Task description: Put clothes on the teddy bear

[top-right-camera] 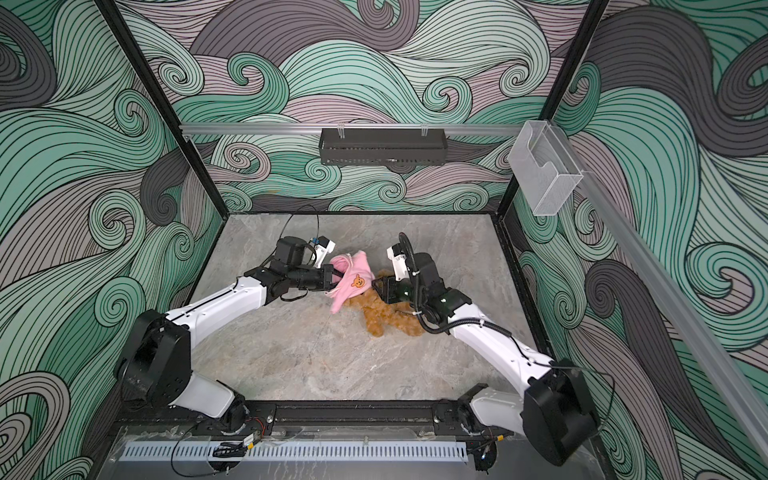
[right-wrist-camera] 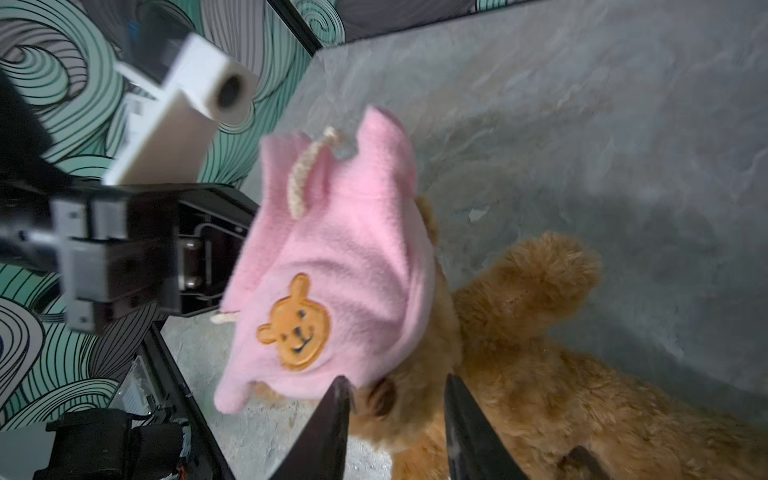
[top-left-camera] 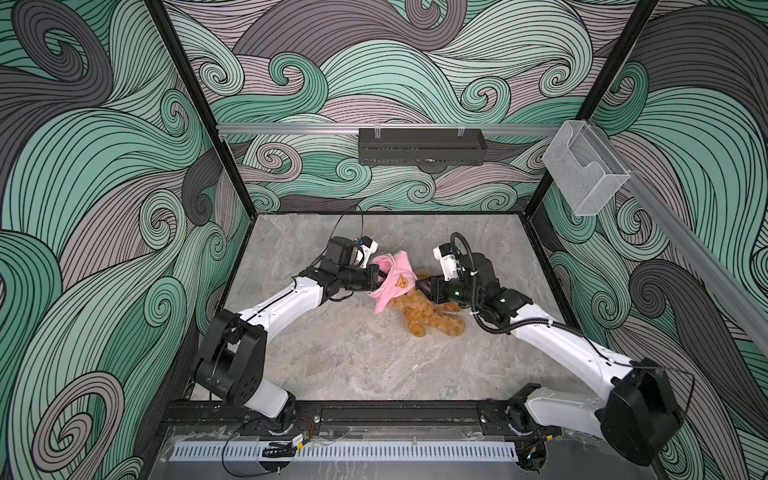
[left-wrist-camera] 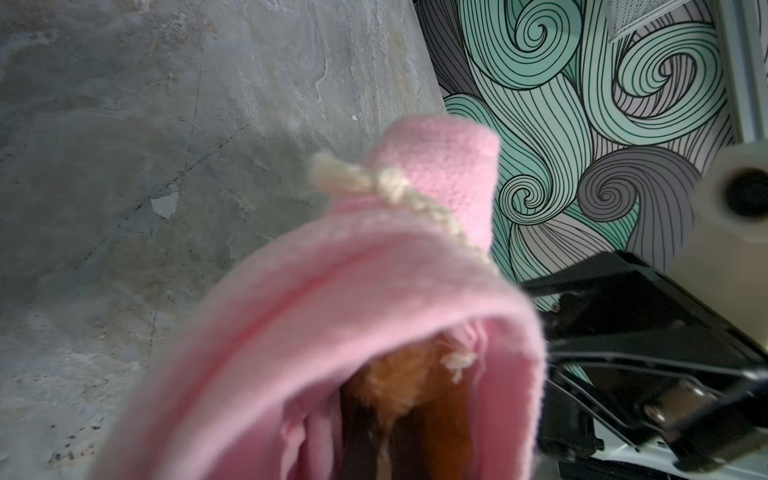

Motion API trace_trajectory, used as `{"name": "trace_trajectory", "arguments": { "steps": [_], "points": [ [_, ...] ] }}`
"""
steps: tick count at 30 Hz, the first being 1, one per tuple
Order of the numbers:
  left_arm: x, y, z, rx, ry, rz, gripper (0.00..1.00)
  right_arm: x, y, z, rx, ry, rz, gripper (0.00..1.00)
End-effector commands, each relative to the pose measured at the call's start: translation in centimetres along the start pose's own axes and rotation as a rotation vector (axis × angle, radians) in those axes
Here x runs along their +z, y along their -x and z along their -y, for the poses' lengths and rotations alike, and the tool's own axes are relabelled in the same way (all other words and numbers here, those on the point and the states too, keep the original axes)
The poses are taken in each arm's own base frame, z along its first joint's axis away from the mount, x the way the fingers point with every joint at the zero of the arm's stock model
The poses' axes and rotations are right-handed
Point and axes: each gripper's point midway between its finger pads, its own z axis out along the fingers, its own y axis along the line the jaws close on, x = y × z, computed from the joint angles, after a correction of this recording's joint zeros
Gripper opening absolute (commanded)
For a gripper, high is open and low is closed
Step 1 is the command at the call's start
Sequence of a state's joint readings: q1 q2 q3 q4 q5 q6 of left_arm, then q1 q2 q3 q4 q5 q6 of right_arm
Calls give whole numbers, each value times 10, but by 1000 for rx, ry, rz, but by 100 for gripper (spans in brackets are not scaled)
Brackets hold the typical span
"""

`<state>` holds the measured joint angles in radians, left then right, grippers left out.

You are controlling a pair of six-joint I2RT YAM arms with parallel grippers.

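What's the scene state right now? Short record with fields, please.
teddy bear: head end held up off the table by the garment, legs bare
pink garment: pulled over the bear's head end only
left gripper: shut on the pink garment's edge
right gripper: jaws apart, tips close to the bear, gripping nothing
task: dressing not finished

Golden-brown curly fur on teddy bear (top-left-camera: 432, 318). Pink fleece garment (right-wrist-camera: 345, 249), orange bear-face patch (right-wrist-camera: 296, 322) with dark features (cream braided drawstring (left-wrist-camera: 399, 195)). Grey marbled table (top-left-camera: 353, 361). Teal, grey, lilac swirl-patterned walls (top-left-camera: 415, 62), black linework.
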<state>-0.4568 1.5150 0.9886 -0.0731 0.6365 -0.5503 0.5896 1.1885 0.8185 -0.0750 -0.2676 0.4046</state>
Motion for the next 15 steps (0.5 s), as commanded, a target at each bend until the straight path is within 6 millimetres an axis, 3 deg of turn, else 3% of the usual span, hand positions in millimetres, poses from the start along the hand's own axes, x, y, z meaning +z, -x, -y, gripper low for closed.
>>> {"name": "trace_trajectory", "arguments": {
  "steps": [1,4,8,15],
  "points": [
    [3,1,3,-111,-40,9,0,-1,-12,-16,1,44,42,42],
    [3,-2,1,-149,-35,14,0,7,-23,-36,73,128,72,41],
    [5,-9,0,-157,-31,0,0,20,-29,-46,145,152,79,41],
    [6,-14,-1,-144,-20,-16,0,35,-30,-43,237,144,91,33]
  ]
}}
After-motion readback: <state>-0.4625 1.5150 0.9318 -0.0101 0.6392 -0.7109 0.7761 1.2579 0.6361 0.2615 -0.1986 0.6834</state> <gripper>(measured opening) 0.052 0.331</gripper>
